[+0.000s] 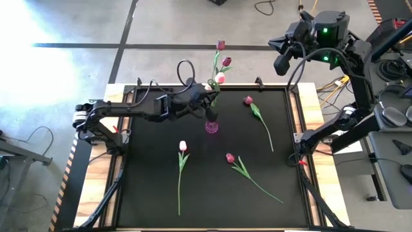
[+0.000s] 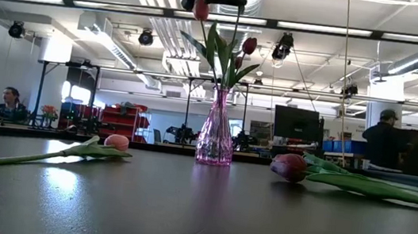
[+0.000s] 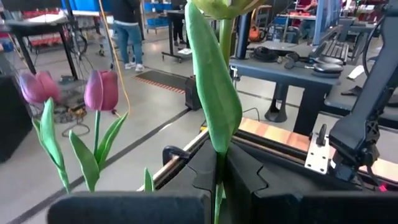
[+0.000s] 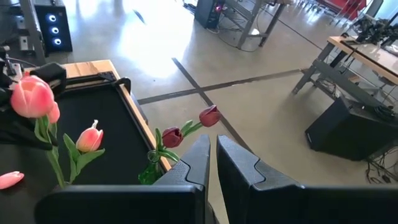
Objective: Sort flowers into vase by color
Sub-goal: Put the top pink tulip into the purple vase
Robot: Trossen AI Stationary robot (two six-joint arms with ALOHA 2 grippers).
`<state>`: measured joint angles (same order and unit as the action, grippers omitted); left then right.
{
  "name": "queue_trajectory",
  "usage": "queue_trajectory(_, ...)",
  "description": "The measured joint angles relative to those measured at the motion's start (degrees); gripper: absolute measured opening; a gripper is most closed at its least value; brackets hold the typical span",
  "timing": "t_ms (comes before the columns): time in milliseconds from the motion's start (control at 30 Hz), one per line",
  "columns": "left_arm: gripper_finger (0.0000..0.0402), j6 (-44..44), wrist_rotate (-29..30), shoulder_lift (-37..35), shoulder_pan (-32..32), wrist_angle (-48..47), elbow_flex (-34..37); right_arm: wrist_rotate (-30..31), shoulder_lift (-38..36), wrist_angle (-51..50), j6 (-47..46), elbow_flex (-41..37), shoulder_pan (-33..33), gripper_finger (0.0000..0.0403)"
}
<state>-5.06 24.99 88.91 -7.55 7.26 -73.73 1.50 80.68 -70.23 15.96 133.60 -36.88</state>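
Note:
A pink glass vase (image 1: 211, 125) (image 2: 215, 138) stands near the table's far middle. It holds maroon tulips (image 1: 226, 62) (image 4: 172, 137) and a pale pink one (image 4: 90, 138), which lean toward the far edge. My left gripper (image 1: 209, 96) (image 3: 219, 165) is above the vase, shut on a pink tulip (image 1: 220, 77) (image 4: 31, 96). Three tulips lie flat on the mat: a pink one (image 1: 183, 146) and two maroon ones (image 1: 230, 157) (image 1: 248, 100). My right gripper (image 1: 281, 63) (image 4: 212, 146) is raised beyond the table's far right corner, shut and holding nothing. My left gripper pinches the pink tulip's green stem (image 3: 217, 180) between its two fingers, along with the base of a leaf (image 3: 214, 106), some way below the head. The fingers come roughly level from the table's left. The tulip stands nearly upright and its stem runs down toward the vase's mouth (image 2: 220, 90).
The black mat (image 1: 154, 193) has open room at its near left and near right. A raised rail (image 1: 296, 129) runs along the table's edges. Cables and equipment (image 1: 393, 116) lie right of the table. People (image 2: 9, 100) are in the room far beyond.

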Motion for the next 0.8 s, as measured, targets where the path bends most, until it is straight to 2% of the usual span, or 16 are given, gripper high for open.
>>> queue_trajectory(167,0.0012,0.98,0.04,0.1,0.06,-0.78,0.0,-0.07,0.0,0.26,0.07,0.0,0.0,0.0022)
queue_trajectory(433,0.0066,1.37,0.03,-0.66,0.13,-2.43,-0.39,-0.2,0.04,0.26,0.42,0.0,0.0,0.0022)
queue_trajectory(600,0.01,-0.33,0.0,-1.18,0.13,-6.75,-0.46,-0.2,0.04,0.26,0.48,0.0,0.0,0.0022)
queue_trajectory(800,0.0124,-0.1,0.02,-3.04,0.24,-9.26,-0.46,-0.44,0.85,0.26,-0.94,0.0,0.0,0.0022)
